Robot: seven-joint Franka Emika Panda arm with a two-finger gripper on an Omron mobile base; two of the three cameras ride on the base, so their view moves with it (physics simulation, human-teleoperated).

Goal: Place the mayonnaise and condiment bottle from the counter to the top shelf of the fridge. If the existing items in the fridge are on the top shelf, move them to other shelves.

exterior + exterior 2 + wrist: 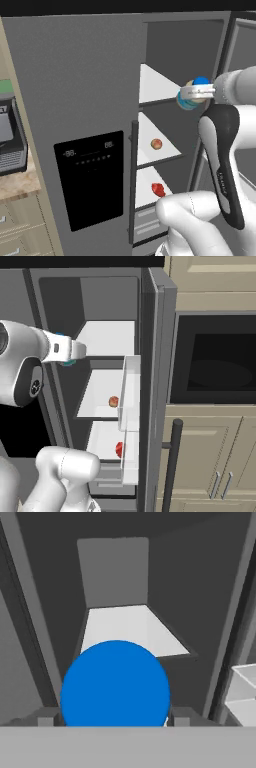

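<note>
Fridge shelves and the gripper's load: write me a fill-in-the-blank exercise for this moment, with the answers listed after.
1. The cap of the jar between the gripper fingers is coloured ____.
2. The gripper is level with the ____ shelf of the fridge.
3. The round tan item lies on the ____ shelf.
4. The item on the lowest shelf is coloured ____.

Missing words: blue; top; middle; red

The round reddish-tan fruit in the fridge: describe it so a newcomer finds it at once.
Look into the open grey fridge, then at its white middle shelf. The small round reddish-tan fruit sits alone there, paler than the bright red item one shelf below.
</note>
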